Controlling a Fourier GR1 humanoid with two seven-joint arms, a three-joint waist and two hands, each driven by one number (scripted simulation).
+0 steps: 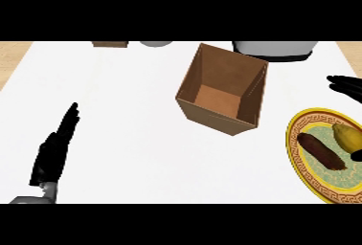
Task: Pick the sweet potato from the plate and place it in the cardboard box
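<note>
Where left forearm enters at lower left, left hand [55, 148] lies over white tabletop [134, 158], fingers straight, holding nothing. Plate [298, 158] (gold rim) at right edge carries sweet potato [320, 151], yellow item [345, 136] beside it. Cardboard box [222, 88] open, mid-tabletop, well apart from plate. Right hand [346, 87] at right edge beyond plate; fingers extended, nothing held.

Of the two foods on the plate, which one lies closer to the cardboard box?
The sweet potato, the long reddish-brown one on the plate's left part. The yellow food lies further right, away from the box.
</note>
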